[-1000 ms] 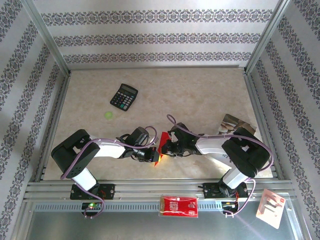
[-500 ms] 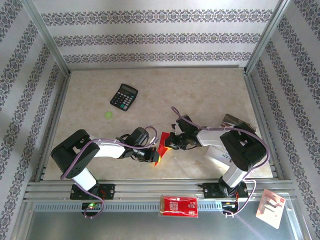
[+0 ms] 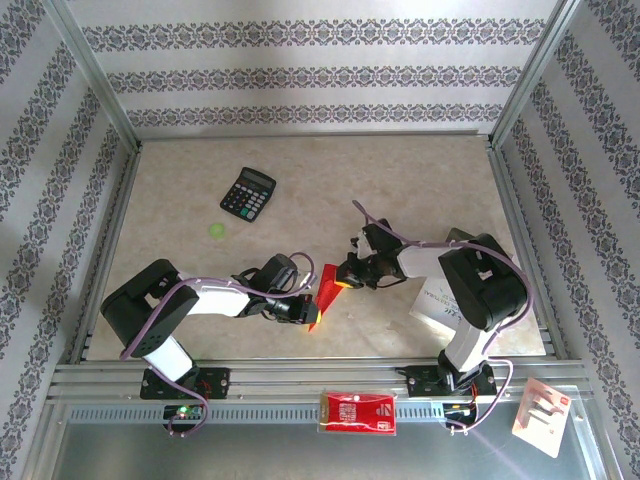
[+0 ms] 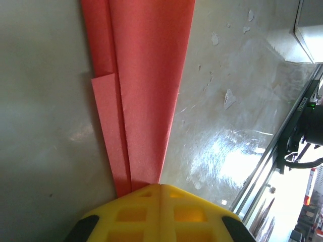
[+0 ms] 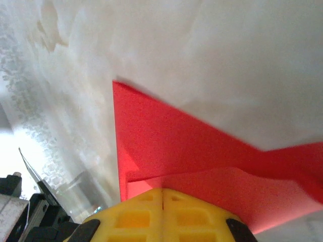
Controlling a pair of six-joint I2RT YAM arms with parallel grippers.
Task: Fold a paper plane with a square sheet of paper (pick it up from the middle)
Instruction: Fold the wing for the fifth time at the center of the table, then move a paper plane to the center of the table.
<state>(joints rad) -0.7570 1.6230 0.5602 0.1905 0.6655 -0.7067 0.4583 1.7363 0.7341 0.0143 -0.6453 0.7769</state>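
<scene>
Near the front middle of the table (image 3: 400,180), the folded red paper (image 3: 325,291) sits right btwn the 2 grippers. Left gripper (image 3: 311,317) comes in from the left side & its yellow fingers are pressed together, holding down the near end of the paper. Right gripper (image 3: 344,283) comes in from the right side, fingers pressed together too, sliding along the same paper to press the fold. From the left wrist cam, the left gripper (image 4: 160,187) has its yellow tips tight w/ no gap, & the red paper (image 4: 146,85) runs out from them as a long strip w/ a few folded layers lying side by side. From the right wrist cam, the right gripper (image 5: 162,190) is also tight, & the paper (image 5: 202,146) spreads out from it w/ a sharp corner & one flap folded over. The paper lies on the table. Farther back on the left is a black calculator (image 3: 247,193), w/ a small green dot (image 3: 217,229) near it. Under the right arm lies a grey booklet (image 3: 433,303). On the metal rail at the front is a red-and-white packet (image 3: 358,411).
</scene>
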